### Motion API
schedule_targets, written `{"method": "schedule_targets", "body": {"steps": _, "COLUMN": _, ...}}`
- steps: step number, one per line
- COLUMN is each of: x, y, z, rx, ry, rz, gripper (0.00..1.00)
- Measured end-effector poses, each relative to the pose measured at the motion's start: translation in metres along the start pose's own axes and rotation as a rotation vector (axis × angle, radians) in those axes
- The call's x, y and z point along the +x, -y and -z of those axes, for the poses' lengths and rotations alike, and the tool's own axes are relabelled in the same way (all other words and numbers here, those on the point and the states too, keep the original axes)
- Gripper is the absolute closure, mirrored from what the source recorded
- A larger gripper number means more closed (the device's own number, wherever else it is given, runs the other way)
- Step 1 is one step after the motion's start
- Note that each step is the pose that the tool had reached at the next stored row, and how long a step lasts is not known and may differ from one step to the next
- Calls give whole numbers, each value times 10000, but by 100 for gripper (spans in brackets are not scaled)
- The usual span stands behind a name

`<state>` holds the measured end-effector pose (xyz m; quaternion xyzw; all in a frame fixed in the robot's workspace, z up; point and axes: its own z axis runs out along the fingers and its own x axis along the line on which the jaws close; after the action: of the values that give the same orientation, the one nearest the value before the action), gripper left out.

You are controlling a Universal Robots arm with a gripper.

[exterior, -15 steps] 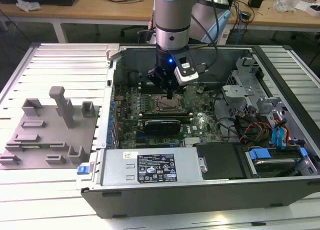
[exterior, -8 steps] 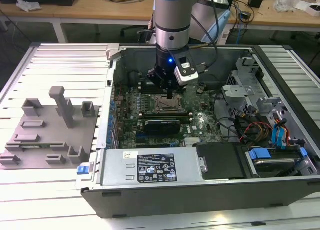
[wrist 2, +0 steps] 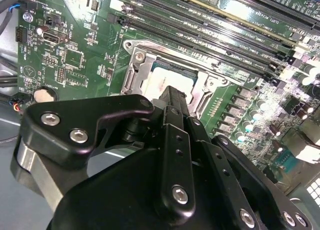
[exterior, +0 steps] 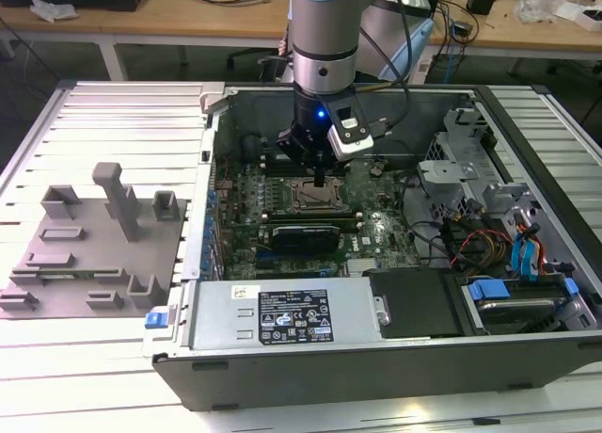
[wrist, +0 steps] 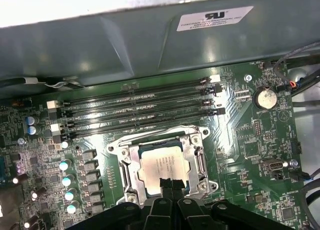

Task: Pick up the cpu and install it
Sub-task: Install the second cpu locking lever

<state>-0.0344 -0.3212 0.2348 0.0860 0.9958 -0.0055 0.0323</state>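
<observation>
While the gripper (wrist: 170, 182) hovers with its fingers pressed together and holding nothing just above the socket frame (wrist: 161, 166), you see the cpu (wrist: 160, 166) lying inside it, lower centre of the first wrist view. Any sideways nudge could skew the chip and likely bend socket pins.

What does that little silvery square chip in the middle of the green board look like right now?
The small flat square cpu, with a silvery-grey metal top and pale rim, lies flat inside the metal socket frame on the green motherboard. The robot's black gripper hangs right above its near edge; whether it touches cannot be told.
</observation>
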Motion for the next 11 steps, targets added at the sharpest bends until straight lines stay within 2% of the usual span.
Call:
{"method": "schedule_targets", "body": {"steps": 5, "x": 0, "y": 0, "z": 0, "rx": 25, "ry": 5, "rz": 2, "gripper": 89}}
{"method": "schedule_targets", "body": {"steps": 11, "x": -6, "y": 32, "z": 0, "rx": 25, "ry": 5, "rz": 2, "gripper": 89}}
